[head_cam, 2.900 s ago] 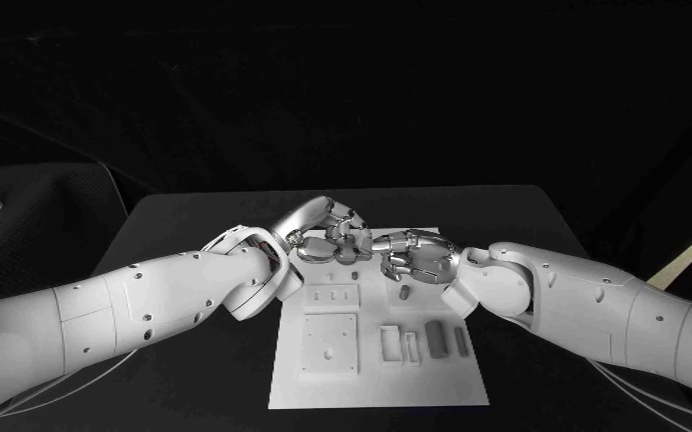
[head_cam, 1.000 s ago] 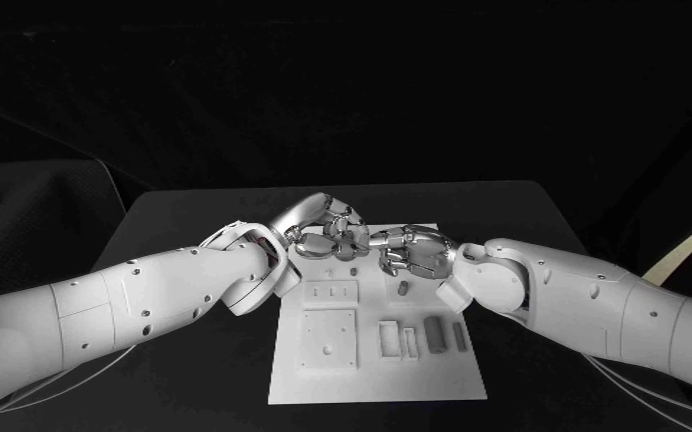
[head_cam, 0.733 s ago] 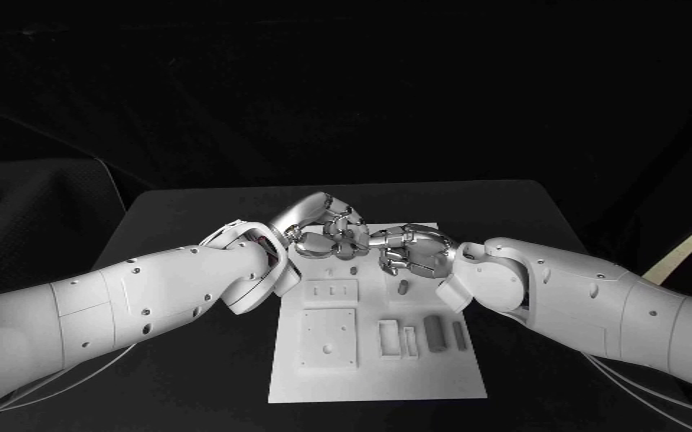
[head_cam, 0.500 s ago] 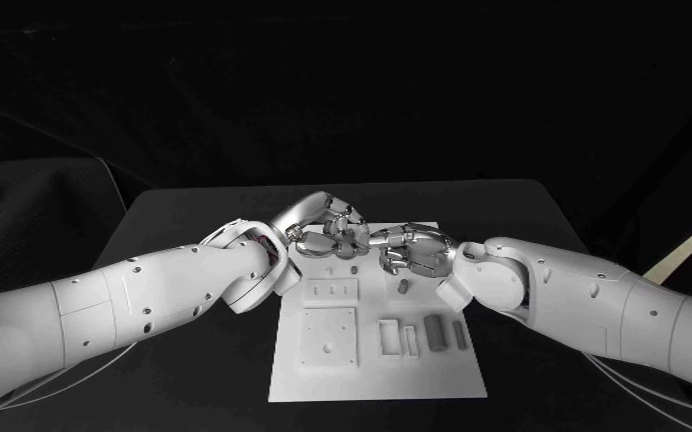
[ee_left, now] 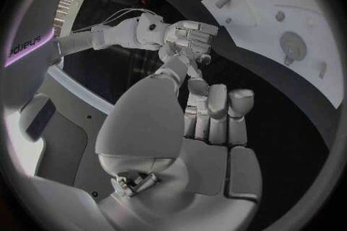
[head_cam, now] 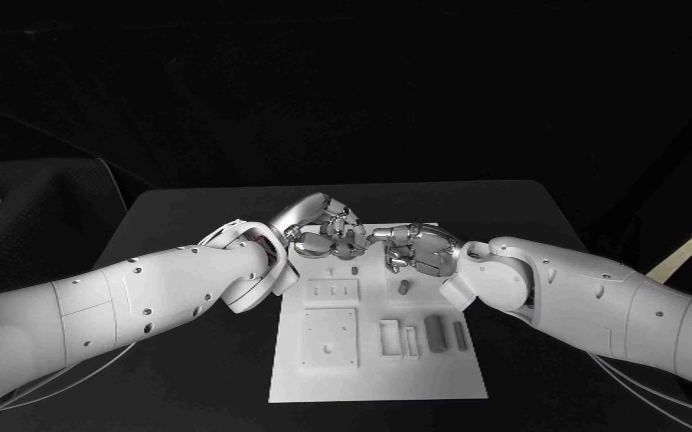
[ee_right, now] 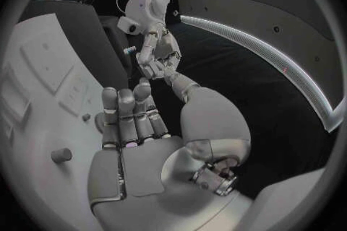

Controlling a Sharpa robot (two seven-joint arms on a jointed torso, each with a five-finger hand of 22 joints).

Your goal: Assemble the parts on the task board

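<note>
Black table (head_cam: 188, 214) bearing the white task board (head_cam: 378, 377); grey parts (head_cam: 434, 333) lie beside its empty white frames. Left hand (head_cam: 320, 226) and right hand (head_cam: 415, 251) meet fingertip to fingertip above its far end; whether either grasps anything cannot be told.

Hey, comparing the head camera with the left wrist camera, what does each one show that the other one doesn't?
Head view: the whole board from above, with grey bars lying side by side on it.

Left wrist view: the palm side of the left hand from behind, and a round knob on the board seen close up.

Both: the left hand and the right hand meet fingertip to fingertip over the board's far end. I can't tell whether a part sits between them.
</note>
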